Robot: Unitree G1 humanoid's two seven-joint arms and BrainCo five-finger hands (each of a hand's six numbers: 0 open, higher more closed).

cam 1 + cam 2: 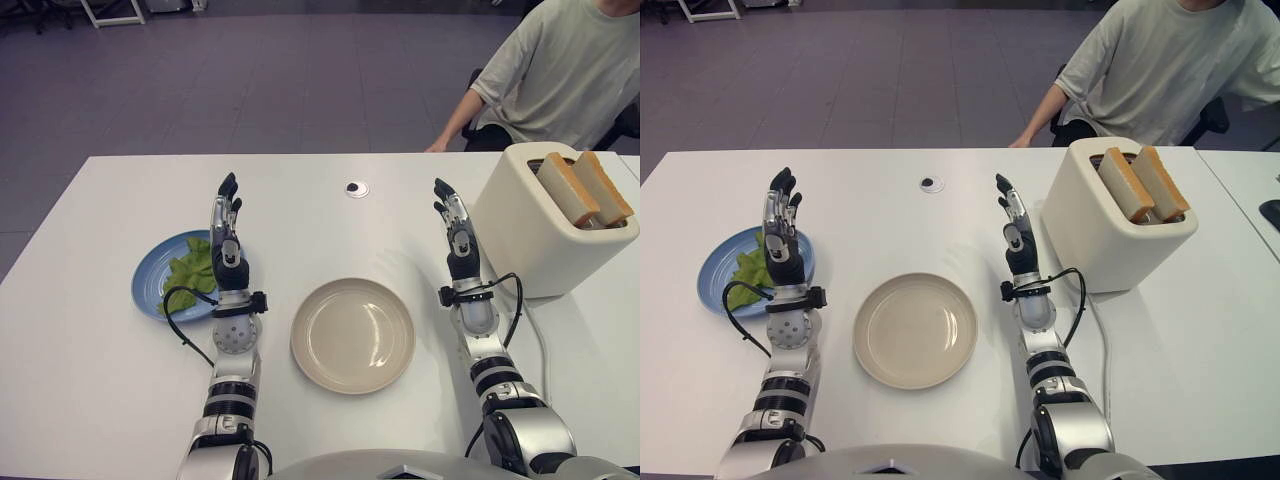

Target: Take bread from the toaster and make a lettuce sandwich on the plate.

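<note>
Two bread slices (585, 188) are seated upright in the toaster (530, 235) at the table's right. Tops are left well proud of the slots, presumably so they can be pinched from above. Long edges are run from far side to near right, broad faces turned approx toward the right hand (455, 232). That hand is held just beside the toaster, fingers straight, nothing grasped. The left hand (227, 235) is likewise released, raised at the inner edge of the blue dish (150, 290) w/ lettuce (190, 272). The plate (353, 334) is set btwn both arms, probably so either hand can reach it. No step is judged done yet.
</note>
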